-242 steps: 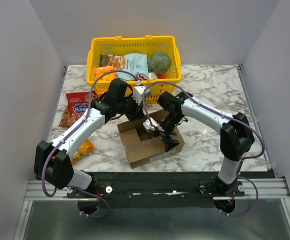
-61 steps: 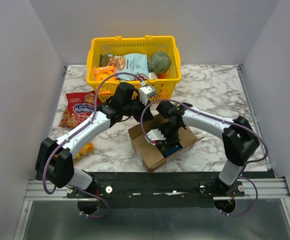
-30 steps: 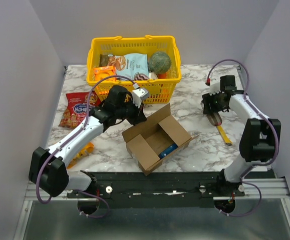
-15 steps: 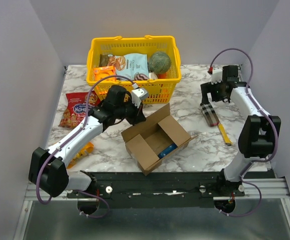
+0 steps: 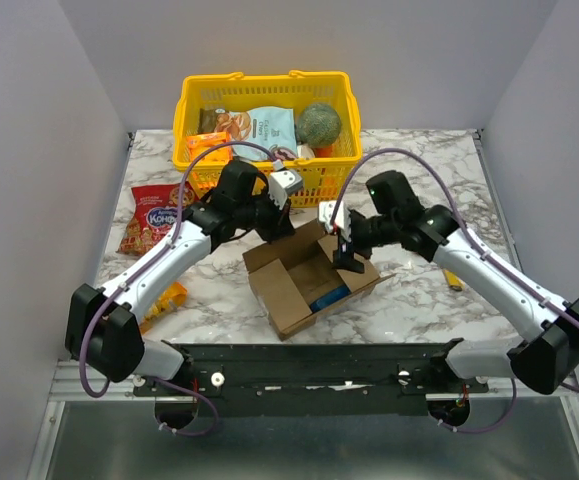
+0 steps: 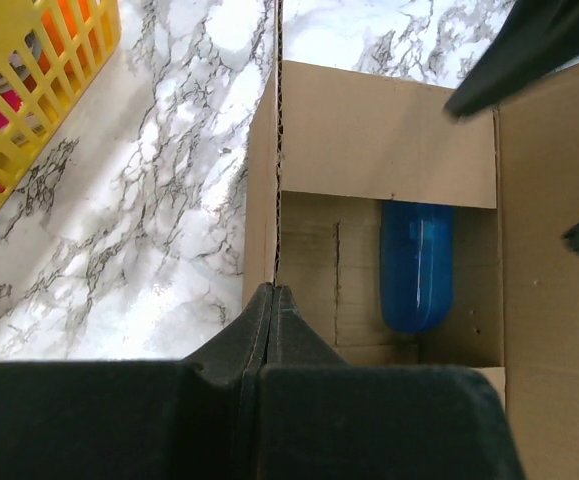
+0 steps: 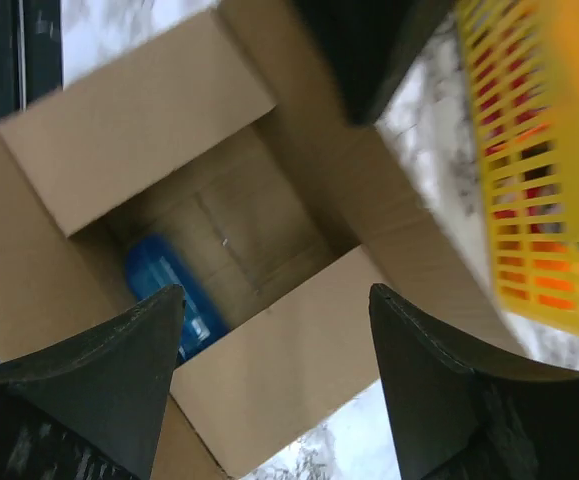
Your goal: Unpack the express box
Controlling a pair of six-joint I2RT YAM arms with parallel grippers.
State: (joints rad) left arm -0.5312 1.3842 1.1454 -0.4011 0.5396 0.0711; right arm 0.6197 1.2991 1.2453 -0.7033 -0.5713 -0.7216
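Observation:
The express box [image 5: 284,300] is a brown carton standing open near the table's front, flaps spread. A blue object [image 5: 327,296] lies on its floor; it also shows in the left wrist view [image 6: 417,262] and the right wrist view [image 7: 169,290]. My left gripper [image 5: 274,228] is shut on the upper edge of the box's far-left wall [image 6: 272,292]. My right gripper [image 5: 349,250] is open and empty above the box's right side, its jaws wide apart over the right flap [image 7: 274,300].
A yellow shopping basket [image 5: 189,110] full of groceries stands at the back. A red snack bag [image 5: 154,215] and an orange packet [image 5: 169,297] lie at the left. A yellow strip [image 5: 454,280] shows under the right arm.
My right arm has swung from the table's far right back to above the box, gripper open. My left gripper has stayed shut on the box wall. The box has shifted slightly.

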